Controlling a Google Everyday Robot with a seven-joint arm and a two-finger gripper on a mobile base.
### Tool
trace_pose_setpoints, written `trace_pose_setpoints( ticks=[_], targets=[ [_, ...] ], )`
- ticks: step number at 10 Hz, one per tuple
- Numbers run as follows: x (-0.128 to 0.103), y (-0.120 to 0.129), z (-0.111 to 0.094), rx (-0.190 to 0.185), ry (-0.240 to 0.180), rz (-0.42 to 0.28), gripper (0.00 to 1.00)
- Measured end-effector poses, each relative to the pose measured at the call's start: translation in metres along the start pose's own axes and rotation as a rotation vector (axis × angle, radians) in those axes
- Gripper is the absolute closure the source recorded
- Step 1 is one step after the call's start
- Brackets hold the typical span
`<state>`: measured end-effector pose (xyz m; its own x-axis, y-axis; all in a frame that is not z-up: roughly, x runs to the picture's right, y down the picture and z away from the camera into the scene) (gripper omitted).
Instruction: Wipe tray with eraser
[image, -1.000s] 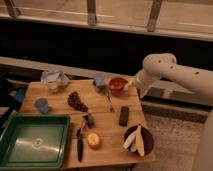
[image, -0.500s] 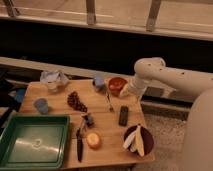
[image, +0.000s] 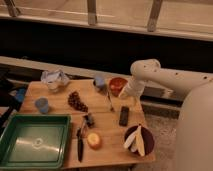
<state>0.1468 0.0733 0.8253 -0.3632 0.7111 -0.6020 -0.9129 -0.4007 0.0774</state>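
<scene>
The green tray (image: 36, 119) lies at the front left of the wooden table, with a glossy bare bottom. The eraser (image: 124, 116), a small dark flat block, lies on the table right of centre, well apart from the tray. My gripper (image: 128, 95) hangs at the end of the white arm over the table's right side. It is just above and behind the eraser, beside the orange bowl (image: 118, 85).
A black-handled knife (image: 80, 142) and an orange fruit (image: 94, 140) lie right of the tray. A dark bowl with banana pieces (image: 138, 140) sits front right. Grapes (image: 76, 101), two blue cups (image: 42, 104) (image: 99, 81), a crumpled bag (image: 55, 79) and a small utensil (image: 110, 101) stand further back.
The arm has lowered, bringing the gripper closer to the table near the orange bowl and eraser.
</scene>
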Motion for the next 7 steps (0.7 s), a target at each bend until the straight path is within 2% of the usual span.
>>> trace_pose_setpoints(
  ticks=[2, 3, 7],
  targets=[
    [0.006, -0.01, 0.034, 0.022, 0.051, 0.025, 0.35],
    [0.008, -0.013, 0.044, 0.027, 0.068, 0.033, 0.35],
    [0.015, -0.016, 0.061, 0.031, 0.123, 0.046, 0.35]
  ],
)
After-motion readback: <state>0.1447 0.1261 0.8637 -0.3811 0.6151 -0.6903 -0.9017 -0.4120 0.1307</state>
